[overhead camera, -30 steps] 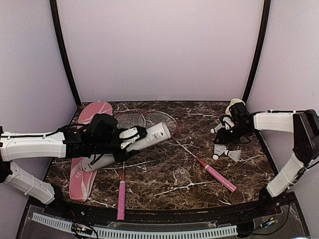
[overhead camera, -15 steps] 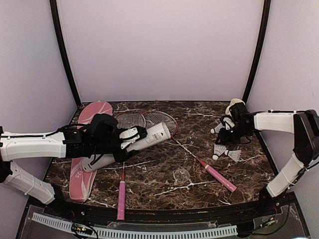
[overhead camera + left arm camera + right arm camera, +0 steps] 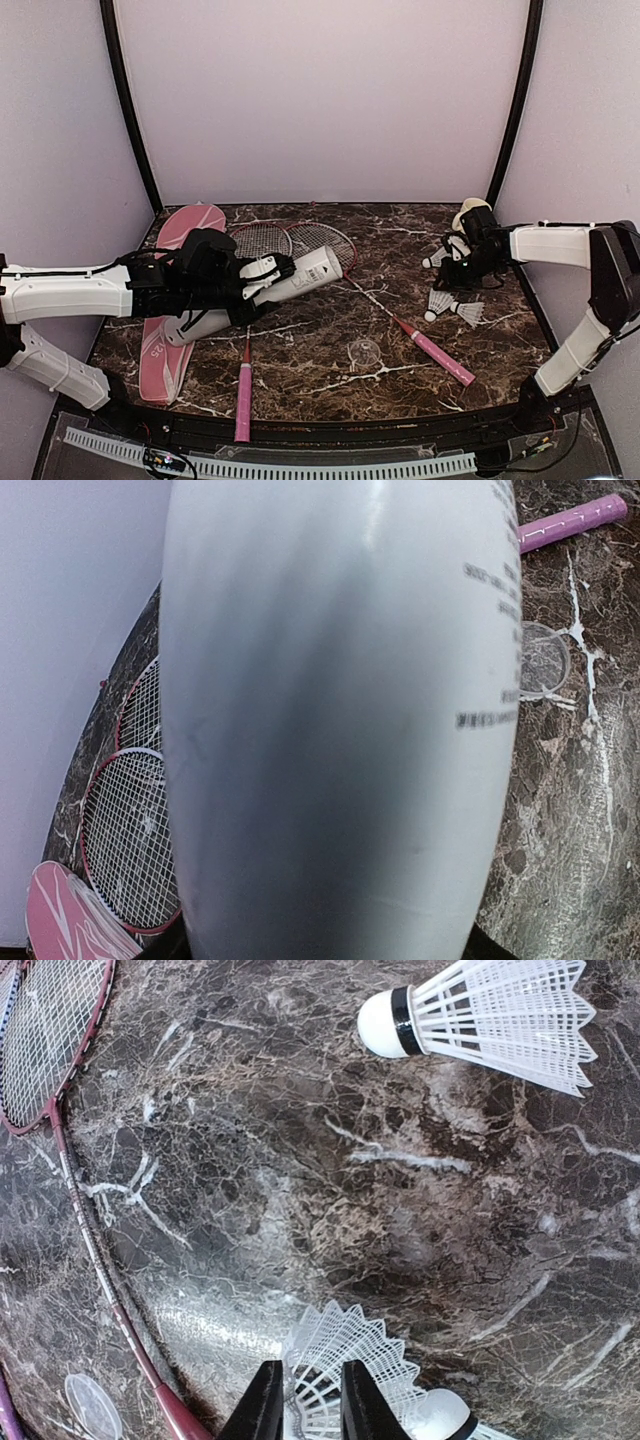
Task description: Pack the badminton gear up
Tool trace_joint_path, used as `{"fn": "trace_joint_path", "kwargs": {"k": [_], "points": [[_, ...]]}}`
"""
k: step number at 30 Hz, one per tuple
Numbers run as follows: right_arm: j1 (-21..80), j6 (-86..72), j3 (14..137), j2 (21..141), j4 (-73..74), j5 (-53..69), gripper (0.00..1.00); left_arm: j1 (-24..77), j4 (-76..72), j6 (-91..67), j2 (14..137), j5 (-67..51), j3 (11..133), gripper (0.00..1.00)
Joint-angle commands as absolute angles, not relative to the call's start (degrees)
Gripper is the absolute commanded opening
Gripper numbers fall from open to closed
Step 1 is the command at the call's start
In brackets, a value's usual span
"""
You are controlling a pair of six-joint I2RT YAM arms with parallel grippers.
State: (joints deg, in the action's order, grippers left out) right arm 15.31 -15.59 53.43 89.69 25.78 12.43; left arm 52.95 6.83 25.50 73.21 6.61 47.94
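Although both arms have hold of something, the packing looks barely begun. The left pincer (image 3: 238,287) is clamped round the white tube (image 3: 290,278), which it holds slanted above the bench (image 3: 330,400) at about 9 o'clock, with the open end pointing toward the middle. In the left wrist view the tube fills nearly the whole picture, so I cannot tell whether anything is inside it.

Over at 3 o'clock the right pincer (image 3: 311,1405) is drawn in narrow, pinching the feather skirt of one shuttlecock (image 3: 345,1355) that lies on the marble. A second shuttlecock (image 3: 480,1008) lies apart from it, untouched. The overhead view shows others (image 3: 468,312) scattered near that arm, all outside the tube.

Both racquets (image 3: 262,240) lie bare on the bench, with their heads side by side near 11 and 12 o'clock and their pink handles running out toward 6 and 4 o'clock. The pink cover (image 3: 160,360) lies flat along the 9 o'clock edge, partly under the left arm, with no racquet in it. A clear lid (image 3: 365,352) sits alone near 5 o'clock.

Left to do, by my reckoning: every shuttlecock into the tube, the lid on, and both racquets into the cover.
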Motion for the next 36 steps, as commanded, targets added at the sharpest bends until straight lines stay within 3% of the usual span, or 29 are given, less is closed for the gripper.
{"fn": "trace_joint_path", "kwargs": {"k": [1,10,16,23,36], "points": [[15.1,-16.2,52.6,88.1,25.2,13.4,0.17,53.3,6.3,25.5,72.9,6.7,49.2,0.63],[15.1,-17.2,52.7,87.8,23.5,17.1,0.0,53.3,6.5,25.4,72.9,6.4,49.4,0.63],[15.1,-20.3,52.2,85.6,18.5,19.9,0.0,53.3,6.4,25.4,72.9,6.4,49.4,0.63],[15.6,-32.8,43.8,81.0,-4.5,23.0,0.0,53.3,6.5,25.3,73.1,6.1,49.4,0.63],[22.1,-40.2,37.6,84.5,-27.5,12.6,0.0,53.3,6.2,25.4,72.9,6.2,49.2,0.63]]}}
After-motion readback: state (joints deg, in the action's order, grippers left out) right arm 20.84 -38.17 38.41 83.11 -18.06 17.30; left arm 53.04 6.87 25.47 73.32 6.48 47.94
